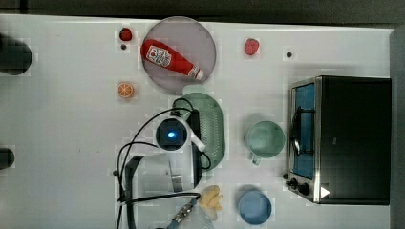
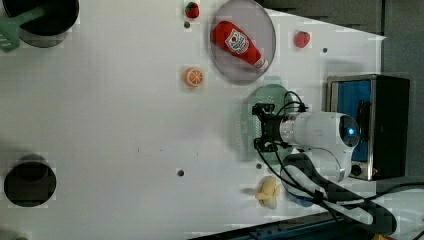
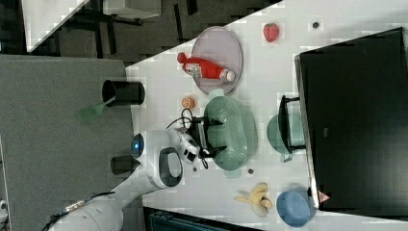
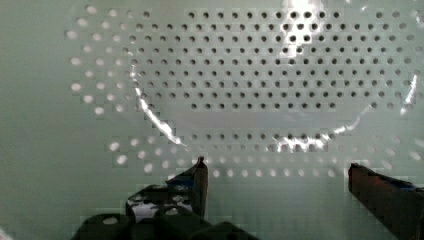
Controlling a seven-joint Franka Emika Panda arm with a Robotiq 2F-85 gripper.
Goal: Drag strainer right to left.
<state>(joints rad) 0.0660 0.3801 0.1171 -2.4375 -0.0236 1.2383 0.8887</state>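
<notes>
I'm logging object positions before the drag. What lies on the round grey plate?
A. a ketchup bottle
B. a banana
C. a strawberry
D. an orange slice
A: the red ketchup bottle lies on its side on the grey plate.

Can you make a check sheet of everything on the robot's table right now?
Surface: white table, a few small dark spots.
Job's things: mint-green strainer near the table's middle.
Clutter: ketchup bottle on a round plate, two strawberries, orange slice, mug, blue bowl, banana, toaster oven.
Grippers: gripper open, fingers spread inside the strainer.
Cables: black cables looping along the arm.
Surroundings: black cup with a green spatula, grey floor.
</notes>
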